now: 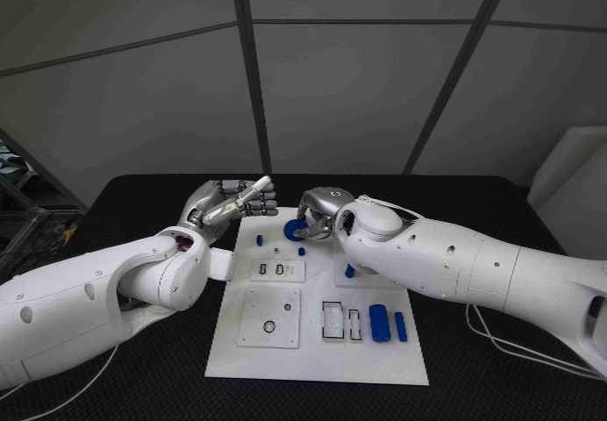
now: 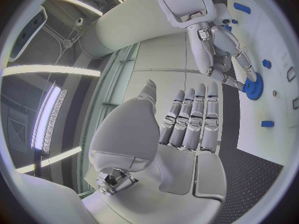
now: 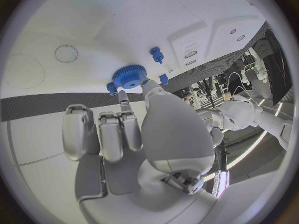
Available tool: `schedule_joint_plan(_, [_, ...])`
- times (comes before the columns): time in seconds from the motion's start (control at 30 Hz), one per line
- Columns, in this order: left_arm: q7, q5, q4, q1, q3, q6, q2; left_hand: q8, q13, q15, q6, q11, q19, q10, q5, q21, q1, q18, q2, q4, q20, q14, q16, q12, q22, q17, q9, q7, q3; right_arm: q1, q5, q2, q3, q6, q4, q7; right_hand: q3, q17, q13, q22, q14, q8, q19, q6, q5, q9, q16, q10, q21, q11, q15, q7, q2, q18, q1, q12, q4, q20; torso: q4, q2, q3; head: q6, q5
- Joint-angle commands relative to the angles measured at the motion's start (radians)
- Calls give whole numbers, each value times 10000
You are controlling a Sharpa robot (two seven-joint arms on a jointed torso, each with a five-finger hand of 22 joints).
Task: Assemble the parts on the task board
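Board (image 1: 253, 360) is sitting mid-table on the black table (image 1: 126, 386), long axis running 12 to 6 in the head view. Right arm is crossing in from 3 o'clock and covering the board's upper right, so whatever sits under the forearm is hidden.

Right hand (image 1: 324, 210) is pinching the blue gear (image 1: 296, 231) between thumb and fingertips (image 3: 124, 96) at the board's 12 o'clock end, gear face flat against the plate. My read: it's being seated there, or was just picked from there; can't tell which.

Left hand (image 1: 232, 203) is hovering off the board's 11 o'clock corner, fingers straight and side by side, gripping nothing, probably parked so the gear gets room.

Others: two long blue bars (image 1: 389, 324) lying at the board's 4 o'clock, next to an empty rectangular slot (image 1: 332, 320). Round recess (image 1: 269, 327) at 7 o'clock is looking empty. Small blue pegs (image 1: 260, 239) are standing just beside the gear, close enough to catch the fingers when they let go. Smaller slots mid-board are too small to read.
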Motion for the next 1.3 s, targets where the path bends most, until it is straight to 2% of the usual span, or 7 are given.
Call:
schedule_joint_plan(0.03, [54, -62, 4, 17, 9, 93, 4, -38, -2, 59, 12, 24, 6, -14, -47, -13, -29, -192, 46, -2, 28, -7, -68, -69, -10, 10, -4, 66, -61, 23, 121, 23, -2, 290, -26, 134, -47, 1950, 1672, 381, 896, -102, -2, -113, -27, 19, 35, 427, -26, 106, 104, 5, -37, -54, -353, -66, 329, 95, -4, -1, 4, -1, 3])
schedule_joint_plan(0.13, [50, -62, 2, 17, 9, 94, 4, -38, -2, 59, 12, 24, 6, -14, -47, -13, -29, -192, 46, -2, 28, -7, -68, -69, -10, 10, -4, 66, -61, 23, 192, 30, -3, 311, -51, 134, -180, 1967, 1671, 386, 900, -228, -3, -216, 184, 11, 41, 422, -26, 132, 126, 32, 19, -54, -895, -73, 644, 114, -7, 1, 4, 6, 3])
schedule_joint_plan(0.27, [39, -62, -10, 17, 9, 96, 8, -44, -3, 62, 9, 27, 1, -19, -47, -16, -31, -193, 48, -1, 30, -12, -78, -76, -12, 11, -5, 69, -66, 23, 336, 32, -5, 461, -78, 142, -626, 2005, 1706, 418, 907, -308, 13, -184, 1173, 35, 54, 439, -14, 157, 150, 56, 259, -59, -1643, -50, 653, 138, 0, -1, 5, 8, -2])
schedule_joint_plan(0.63, [25, -62, -19, 17, 9, 84, -9, -52, -4, 66, 3, 31, -7, -28, -46, -20, -38, -195, 54, 3, 32, -21, -91, -84, -15, 11, -5, 75, -72, 23, 640, -111, -6, 746, -66, 5, -950, 2065, 1776, 462, 919, -322, 38, -91, 1233, 52, 74, 484, 4, 153, 151, 47, 492, -66, -1963, 7, 665, 144, -29, -11, 8, 36, -12])
schedule_joint_plan(0.9, [32, -62, -31, 17, 9, 72, -55, -52, -4, 66, 3, 31, -7, -28, -46, -20, -38, -195, 54, 3, 32, -21, -91, -84, -15, 11, -5, 75, -72, 21, 774, -683, -5, -812, 456, 276, -1130, 2148, 1888, 594, 937, -282, 126, 100, 1668, 79, 100, 565, 61, 126, 134, 19, 594, -93, -1734, 101, 586, 131, -57, -24, 34, 88, 2])
schedule_joint_plan(1.07, [37, -62, -68, 16, 8, 70, -72, -52, -4, 66, 3, 31, -7, -28, -46, -20, -38, -195, 54, 3, 32, -21, -91, -84, -15, 11, -5, 75, -72, 20, 1653, -1416, 1, -2107, 982, 1318, -1170, 2011, 1822, 473, 906, -336, 38, 88, 1901, 60, 59, 517, 5, 121, 122, 21, 600, -66, -1256, 32, 494, 119, -85, -47, 46, 153, -2])
schedule_joint_plan(1.3, [38, -62, -110, 14, 7, 62, -98, -64, -5, 72, -6, 39, -19, -41, -46, -27, -47, -196, 63, 9, 36, -32, -109, -98, -20, 12, -6, 83, -80, 31, 3739, -2939, 24, -1856, 1826, 2438, -1363, 1885, 1724, 324, 877, -273, -71, 290, 1723, 89, 17, 445, -72, 79, 90, -31, 366, -32, -735, -71, 324, 96, -165, -83, 64, 190, -25])
